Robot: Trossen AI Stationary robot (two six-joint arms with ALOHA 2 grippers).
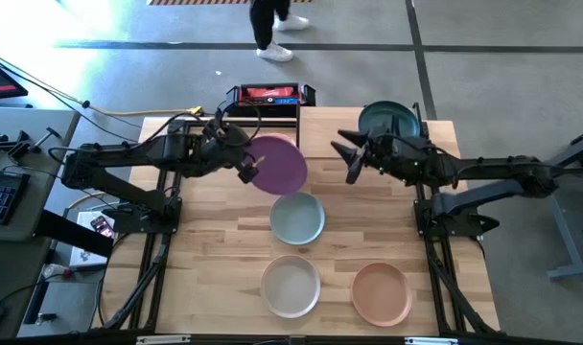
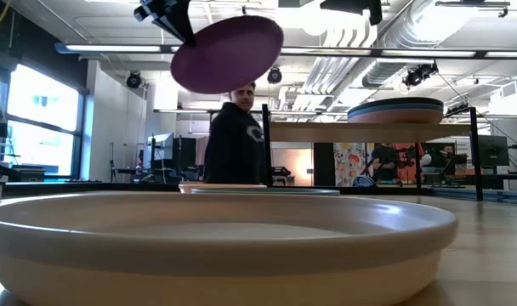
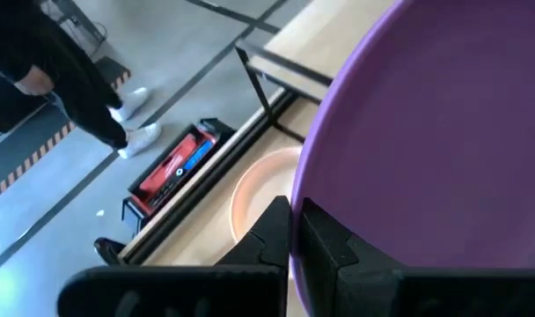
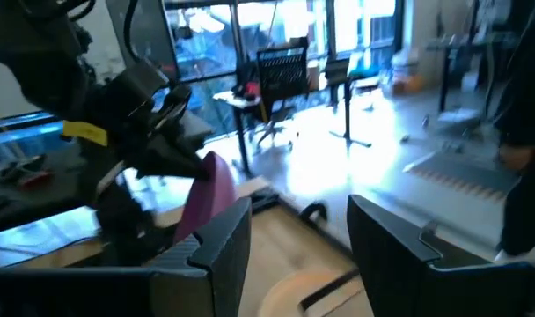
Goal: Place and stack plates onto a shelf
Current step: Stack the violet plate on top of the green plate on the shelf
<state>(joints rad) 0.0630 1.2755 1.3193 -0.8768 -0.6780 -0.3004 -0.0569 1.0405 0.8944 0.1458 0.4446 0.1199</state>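
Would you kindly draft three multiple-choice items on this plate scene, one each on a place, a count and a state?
1. Where is the purple plate?
A. Lying on the tabletop
B. Held in the air by the left gripper
C. Stacked on the shelf

2. How many plates lie on the open tabletop in front of the shelf?
A. One
B. Three
C. Five

3. How do the jaws of the right gripper stand?
A. Open and empty
B. Shut on a peach plate
C. Shut on the shelf's leg

Answers:
1 B, the low view shows it tilted high above the table.
2 B, the pale teal plate, off-white plate and peach plate.
3 A, the right wrist view shows parted fingers with nothing between.
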